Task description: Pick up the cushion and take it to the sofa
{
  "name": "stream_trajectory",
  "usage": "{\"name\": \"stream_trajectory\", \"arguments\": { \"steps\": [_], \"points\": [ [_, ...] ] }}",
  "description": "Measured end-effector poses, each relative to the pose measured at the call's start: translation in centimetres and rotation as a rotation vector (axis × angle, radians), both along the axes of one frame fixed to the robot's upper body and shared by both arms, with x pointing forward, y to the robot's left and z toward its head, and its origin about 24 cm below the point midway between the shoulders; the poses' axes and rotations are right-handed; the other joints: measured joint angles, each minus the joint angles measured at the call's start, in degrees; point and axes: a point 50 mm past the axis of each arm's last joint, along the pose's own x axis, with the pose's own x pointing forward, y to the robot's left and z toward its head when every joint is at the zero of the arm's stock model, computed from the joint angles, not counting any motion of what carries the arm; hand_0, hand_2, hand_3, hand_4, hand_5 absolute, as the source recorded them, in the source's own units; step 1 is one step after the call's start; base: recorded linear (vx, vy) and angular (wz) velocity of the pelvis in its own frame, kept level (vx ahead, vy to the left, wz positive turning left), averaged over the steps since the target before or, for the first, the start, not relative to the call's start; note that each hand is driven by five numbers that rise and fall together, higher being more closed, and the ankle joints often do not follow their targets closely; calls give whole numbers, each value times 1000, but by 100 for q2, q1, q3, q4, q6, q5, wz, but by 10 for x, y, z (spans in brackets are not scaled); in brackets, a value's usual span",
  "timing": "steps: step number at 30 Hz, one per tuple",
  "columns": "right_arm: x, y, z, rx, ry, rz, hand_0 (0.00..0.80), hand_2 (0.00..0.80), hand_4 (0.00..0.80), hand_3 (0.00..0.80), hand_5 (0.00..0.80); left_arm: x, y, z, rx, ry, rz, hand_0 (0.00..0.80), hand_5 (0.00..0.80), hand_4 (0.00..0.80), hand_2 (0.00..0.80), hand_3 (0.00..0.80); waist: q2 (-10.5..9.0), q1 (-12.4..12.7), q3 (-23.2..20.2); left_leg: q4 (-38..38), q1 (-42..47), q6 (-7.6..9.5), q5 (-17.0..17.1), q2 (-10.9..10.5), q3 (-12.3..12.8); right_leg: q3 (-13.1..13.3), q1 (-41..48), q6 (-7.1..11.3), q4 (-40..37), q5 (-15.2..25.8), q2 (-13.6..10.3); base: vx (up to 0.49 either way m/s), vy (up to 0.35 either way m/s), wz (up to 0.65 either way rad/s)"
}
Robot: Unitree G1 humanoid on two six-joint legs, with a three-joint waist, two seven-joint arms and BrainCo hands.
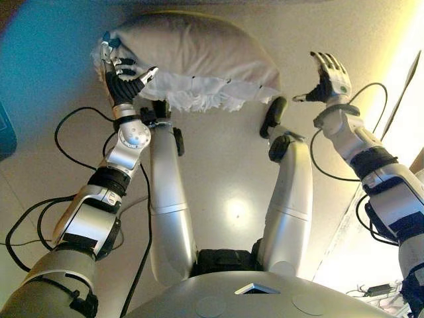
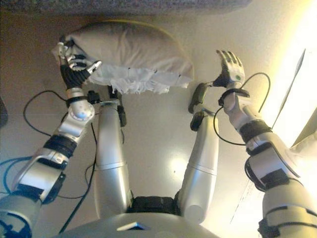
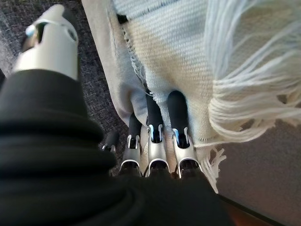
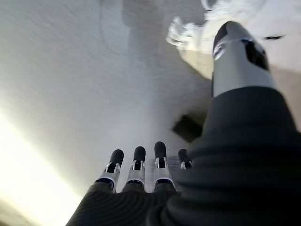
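- Softly built, the cushion (image 1: 192,56) is held up off the floor (image 1: 225,165) ahead of us, against the dark edge of what may be the sofa (image 2: 148,5).
- Our left hand (image 1: 122,79) grips its near corner, fingers (image 3: 176,117) curled into the fringed cloth.
- Our right hand (image 1: 329,78) hangs beside the far end, fingers straight, touching nothing.
- We judge it light and floppy; gripping both ends should stop it sagging.

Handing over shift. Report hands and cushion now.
Left hand gripping fringed cushion at its end. Right hand open, clear of it. Nothing in the way.
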Motion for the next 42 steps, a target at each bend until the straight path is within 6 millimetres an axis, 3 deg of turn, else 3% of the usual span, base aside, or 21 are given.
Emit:
{"name": "stream_trajectory", "arguments": {
  "steps": [4,11,23,38,39,40,42],
  "points": [
    [6,28,16,-132,-101,100,0,0,0,0,0,4,-7,5,-18,-24,-6,0,0,0,0,0,2,5,0,-76,5,3,10,-13,34,3,-32,29,-12,15,-28,-3,6,2],
    [9,43,38,-228,-220,154,0,0,0,0,0,10,-15,15,-36,-54,-13,0,0,0,0,0,6,19,-1,-151,20,0,36,-51,42,1,-47,22,17,-6,-70,-1,1,2],
    [9,70,23,-252,-176,262,0,0,0,0,0,14,-19,20,-56,-65,-4,0,0,0,0,0,19,38,-3,-394,96,-84,151,-54,45,-3,-135,-76,45,-64,-75,0,1,1],
    [13,75,18,-199,-104,267,0,0,0,0,0,15,-27,20,-65,-66,-23,0,0,0,0,0,44,85,-7,-421,108,-116,228,-57,46,-23,-198,-148,182,-106,-121,0,0,0],
    [13,75,18,-189,-102,264,449,449,449,449,449,15,-28,20,-67,-66,-27,0,0,0,0,0,49,96,-8,-432,107,-116,239,-57,46,-23,-210,-152,188,-107,-122,0,0,0],
    [13,75,18,-184,-101,261,800,800,800,800,800,15,-29,20,-70,-66,-29,0,0,0,0,0,55,114,-7,-439,106,-119,244,-58,46,-23,-219,-156,193,-109,-125,0,0,0],
    [14,73,18,-159,-98,251,800,800,800,800,800,15,-33,20,-78,-66,-38,0,0,0,0,0,68,152,-6,-439,102,-121,245,-68,47,-23,-245,-176,235,-126,-148,5,16,3]
  ]
}}
